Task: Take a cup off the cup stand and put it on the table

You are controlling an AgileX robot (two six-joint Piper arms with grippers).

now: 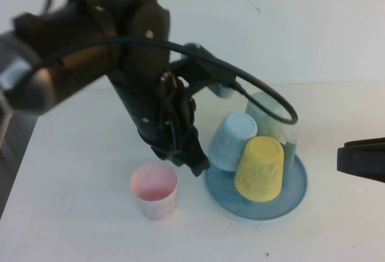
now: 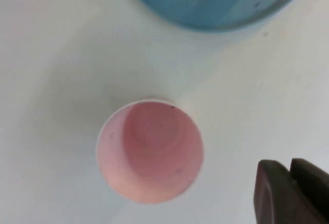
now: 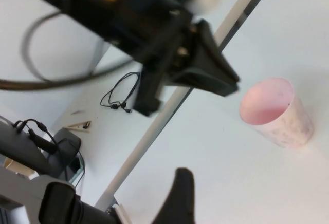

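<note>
The pale pink cup (image 1: 154, 190) stands upright, mouth up, on the white table (image 1: 78, 172) just left of the cup stand (image 1: 283, 205). It also shows in the left wrist view (image 2: 150, 152) and the right wrist view (image 3: 277, 112). The stand's blue base holds upside-down yellow (image 1: 260, 169), light blue (image 1: 230, 142) and pale green (image 1: 264, 115) cups on its pegs. My left gripper (image 1: 197, 167) hovers between the pink cup and the stand, shut and empty (image 2: 289, 163), clear of the cup. My right gripper (image 1: 361, 160) is at the far right edge, away from everything.
The stand's blue rim (image 2: 221, 13) lies close beyond the pink cup. The left arm's black cable (image 1: 264, 91) loops over the stand's cups. The table's left edge (image 1: 24, 154) runs near the arm's base. Beyond the table edge, cables and gear lie on another white tabletop.
</note>
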